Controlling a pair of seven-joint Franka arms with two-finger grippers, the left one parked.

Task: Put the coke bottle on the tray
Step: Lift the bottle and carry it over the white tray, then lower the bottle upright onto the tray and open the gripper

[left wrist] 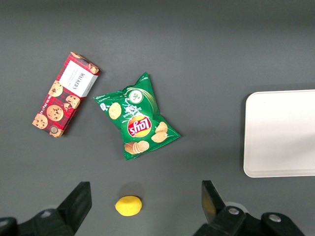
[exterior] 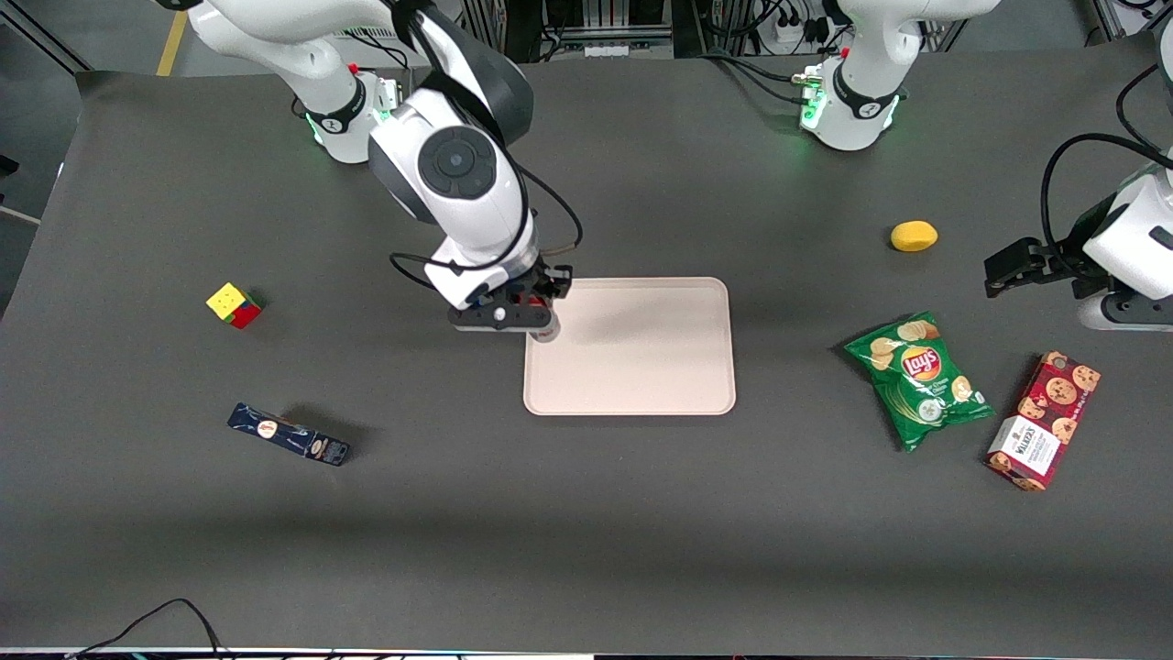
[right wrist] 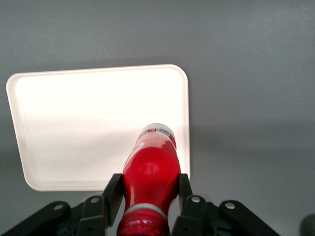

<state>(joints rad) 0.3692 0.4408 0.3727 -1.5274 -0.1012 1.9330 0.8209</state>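
My right gripper [exterior: 536, 316] is shut on the coke bottle [right wrist: 150, 169], its black fingers [right wrist: 112, 196] clamped on the red label below the cap. In the front view only the bottle's clear base [exterior: 546, 333] peeks out under the hand. The bottle hangs over the pale pink-beige tray [exterior: 641, 357], just inside the tray's edge toward the working arm's end. In the right wrist view the tray [right wrist: 74, 123] lies under the bottle, whose base points at the tray's rim area. The tray also shows in the left wrist view [left wrist: 283, 132].
A dark blue oblong box [exterior: 289, 434] and a coloured cube [exterior: 235, 304] lie toward the working arm's end. A yellow lemon [exterior: 914, 236], a green Lay's crisp bag [exterior: 919, 378] and a red cookie box [exterior: 1045, 420] lie toward the parked arm's end.
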